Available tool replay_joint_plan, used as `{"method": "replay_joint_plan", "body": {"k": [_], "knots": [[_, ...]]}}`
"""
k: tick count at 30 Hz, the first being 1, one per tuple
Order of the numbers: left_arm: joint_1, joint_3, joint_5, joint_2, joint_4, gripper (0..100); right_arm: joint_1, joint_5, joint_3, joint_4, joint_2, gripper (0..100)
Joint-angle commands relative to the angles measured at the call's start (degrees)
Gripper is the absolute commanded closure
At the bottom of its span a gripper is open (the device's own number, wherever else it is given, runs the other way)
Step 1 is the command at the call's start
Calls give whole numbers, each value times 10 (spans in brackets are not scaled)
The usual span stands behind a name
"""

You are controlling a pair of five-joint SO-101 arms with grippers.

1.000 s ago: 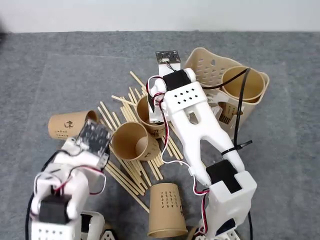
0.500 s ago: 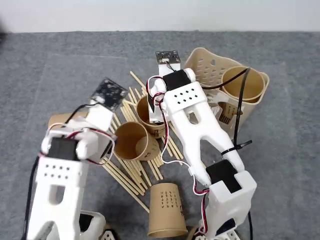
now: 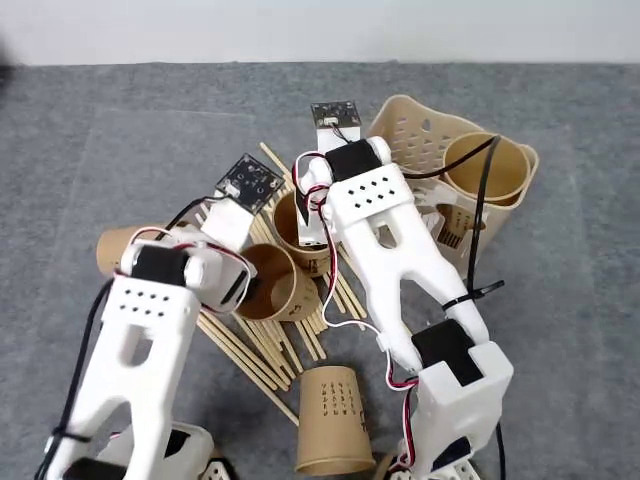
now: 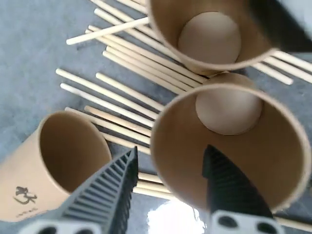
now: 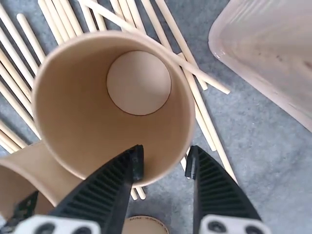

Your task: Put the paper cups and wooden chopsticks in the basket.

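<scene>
We find the right gripper (image 5: 165,148) with its jaws apart, straddling the rim of a cup (image 5: 139,83). One finger is inside the mouth and one outside, and the wall between them is not yet pinched. This cup rests on the chopsticks (image 5: 209,80) just beside the basket (image 3: 412,128), on its pile side.

The left gripper (image 4: 169,152) stands likewise, jaws apart across the rim of a second cup (image 4: 229,109). That cup lies one place farther from the basket and appears to touch the first.

Each cup's mouth faces its own gripper, so the long axis runs along the approach and a wall pinch is the available hold. We judge the right arm nearer the basket, so its cup should go first, over the near wall. Another cup (image 3: 487,168) already sits in the basket.
</scene>
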Motion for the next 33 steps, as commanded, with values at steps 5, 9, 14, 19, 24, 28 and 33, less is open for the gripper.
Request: {"method": "replay_joint_plan", "body": {"k": [5, 9, 14, 19, 24, 28, 33], "knots": [[-4, -29, 4, 64, -24, 787, 6, -3, -21, -5, -4, 846], [-4, -27, 3, 63, -24, 795, 6, -3, -21, -5, -7, 846], [-3, -27, 3, 43, -21, 924, 7, -3, -21, -6, -7, 892], [-5, -26, 3, 18, -18, 986, 7, -3, -21, -7, -7, 988], [-5, -26, 3, 0, -18, 987, 7, -2, -21, -7, -7, 978], [-5, -27, 3, -25, 7, 987, 7, -2, -21, -7, -8, 979], [-6, -28, 4, -98, 56, 988, 7, -2, -27, -5, -16, 989]]}}
